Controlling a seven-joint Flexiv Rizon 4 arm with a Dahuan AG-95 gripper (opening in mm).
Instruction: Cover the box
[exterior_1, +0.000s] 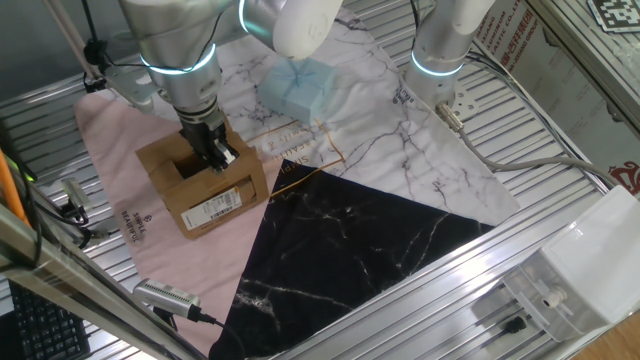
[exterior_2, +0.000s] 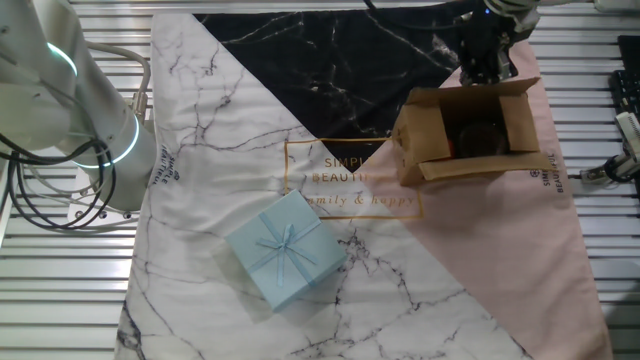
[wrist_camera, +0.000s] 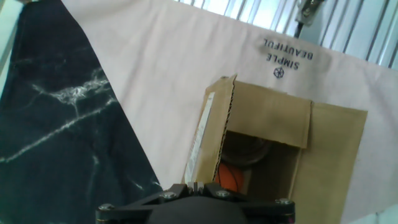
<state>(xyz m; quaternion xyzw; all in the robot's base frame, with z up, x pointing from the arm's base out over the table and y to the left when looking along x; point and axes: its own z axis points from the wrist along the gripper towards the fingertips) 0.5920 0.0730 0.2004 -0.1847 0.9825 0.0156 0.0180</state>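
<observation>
The box (exterior_1: 203, 187) sits on the pink cloth (exterior_1: 115, 140) toward one bench edge, flaps partly folded, top not yet closed. To finish well, push each raised flap flat over the opening. The gripper (exterior_1: 217, 152) hangs right at the opening; it's closed, but I can't tell if it touches cardboard.

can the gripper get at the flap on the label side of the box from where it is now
Probably yes. The gripper hangs right over the box at its label-side edge, and that flap stands up beside it with nothing between them. The blue gift package lies well away on the cloth.
</observation>
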